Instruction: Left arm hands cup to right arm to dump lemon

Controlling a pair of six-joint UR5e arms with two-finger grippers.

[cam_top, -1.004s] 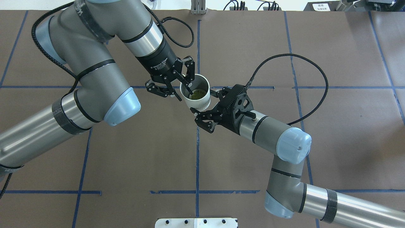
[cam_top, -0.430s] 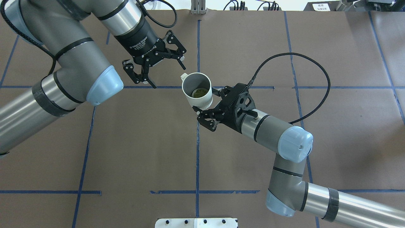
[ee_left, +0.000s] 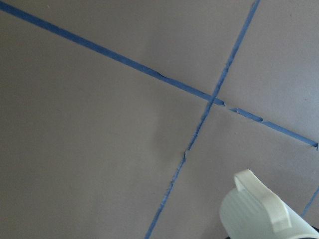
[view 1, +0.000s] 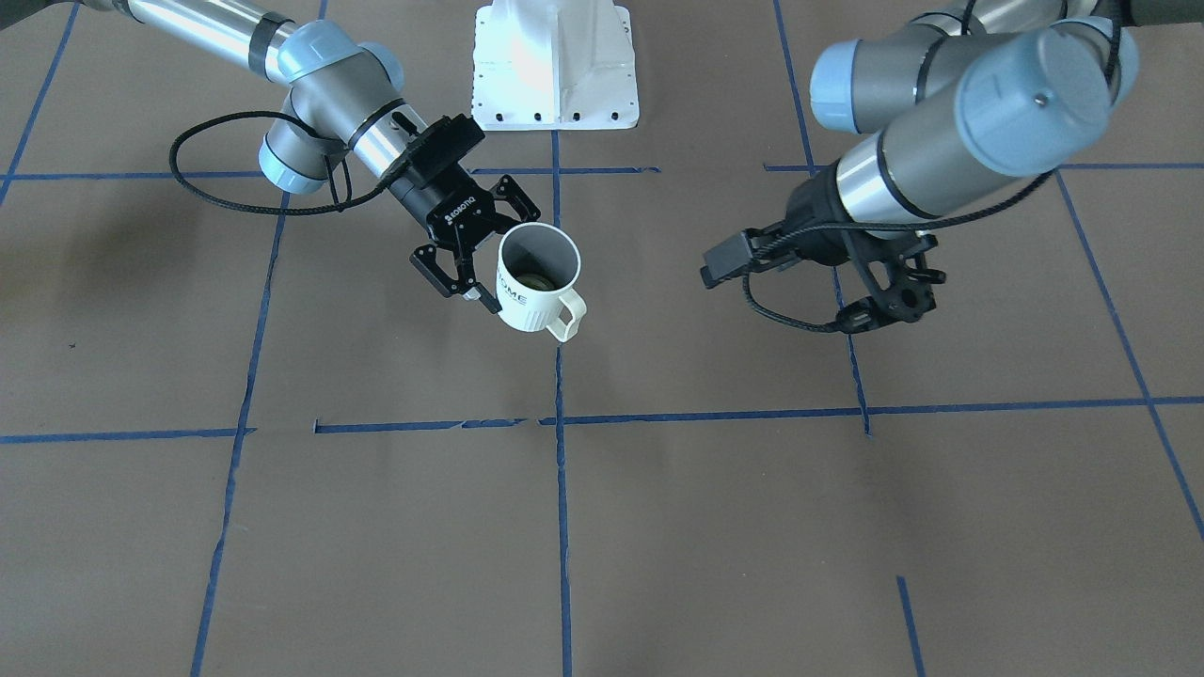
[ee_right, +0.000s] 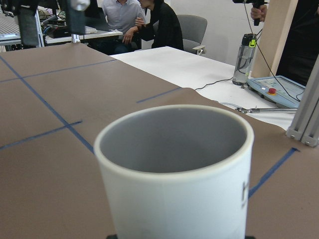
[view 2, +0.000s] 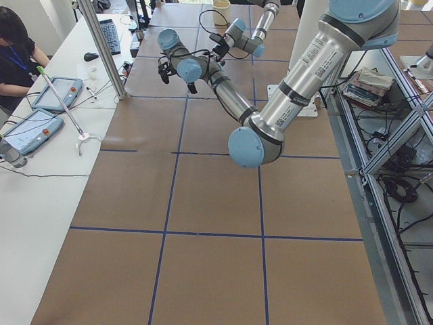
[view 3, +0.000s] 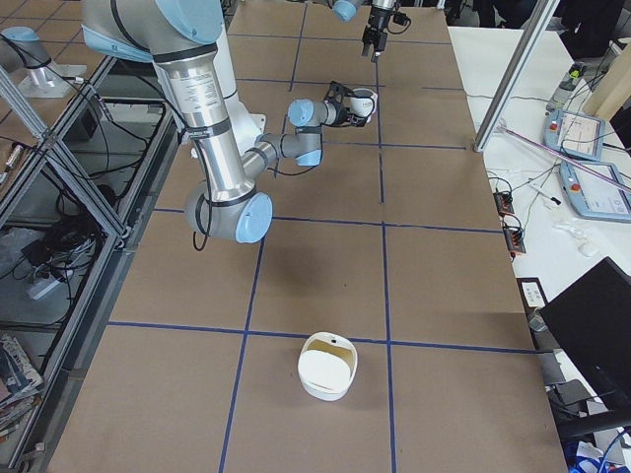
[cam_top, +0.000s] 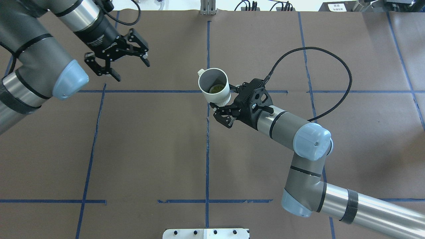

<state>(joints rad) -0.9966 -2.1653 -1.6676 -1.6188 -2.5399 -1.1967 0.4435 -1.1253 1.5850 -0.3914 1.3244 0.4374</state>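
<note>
We judge the handover done. Our right gripper (cam_top: 223,99) pinches the small white ribbed mug (cam_top: 214,83) by its wall, upright above the brown taped table (cam_top: 149,149), with the yellow-green lemon piece (cam_top: 215,89) inside. Our left gripper (cam_top: 132,72) hangs spread and empty, well apart at the far left. Next, the mug needs tipping mouth-down.

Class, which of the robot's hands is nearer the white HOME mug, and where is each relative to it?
Right. The right hand is shut on the mug, gripping its side. The left hand hangs open, well apart from it, off toward the robot's left.
</note>
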